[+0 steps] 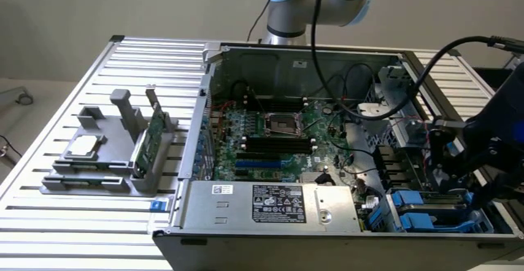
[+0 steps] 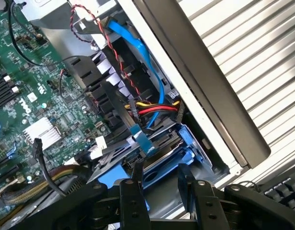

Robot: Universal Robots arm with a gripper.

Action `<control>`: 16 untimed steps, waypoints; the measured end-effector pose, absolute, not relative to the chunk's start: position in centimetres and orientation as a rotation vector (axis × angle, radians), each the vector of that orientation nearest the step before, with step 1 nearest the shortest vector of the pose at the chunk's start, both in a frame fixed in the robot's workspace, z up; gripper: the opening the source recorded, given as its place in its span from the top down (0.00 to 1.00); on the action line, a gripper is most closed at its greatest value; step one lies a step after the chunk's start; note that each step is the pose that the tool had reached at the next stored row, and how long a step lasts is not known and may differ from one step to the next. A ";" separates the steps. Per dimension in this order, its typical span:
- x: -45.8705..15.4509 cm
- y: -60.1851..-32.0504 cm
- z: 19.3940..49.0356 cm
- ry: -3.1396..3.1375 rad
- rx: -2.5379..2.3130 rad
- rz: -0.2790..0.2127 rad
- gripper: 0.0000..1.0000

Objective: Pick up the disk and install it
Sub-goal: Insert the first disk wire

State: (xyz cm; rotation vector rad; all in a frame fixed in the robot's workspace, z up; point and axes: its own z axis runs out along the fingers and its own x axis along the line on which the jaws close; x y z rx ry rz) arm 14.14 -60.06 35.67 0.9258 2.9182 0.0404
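The disk (image 2: 159, 167) sits in the drive bay at the corner of the open computer case (image 1: 245, 219). Its blue carrier rails show; the metal face is hidden. In the exterior view it lies low at the right (image 1: 426, 213), among blue carriers. My gripper (image 2: 161, 184) hangs just over it with the jaws apart, one black finger on each side of the blue rail's end. The rail runs on behind one finger, and I see nothing pinched between them. In the exterior view the gripper (image 1: 458, 170) stands just above the bay.
Red, yellow and blue cables (image 2: 152, 108) plug in just beyond the bay. The green motherboard (image 1: 270, 136) fills the case floor, with the power supply (image 1: 270, 206) in front. A grey fixture (image 1: 107, 160) on the slatted table holds a silver chip and a green card.
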 end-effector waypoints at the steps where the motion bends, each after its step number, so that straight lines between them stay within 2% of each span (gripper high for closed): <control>1: 14.2 -60.0 35.7 2.915 0.935 0.040 0.58; 16: 15.0 -59.9 35.4 2.857 1.096 0.033 0.58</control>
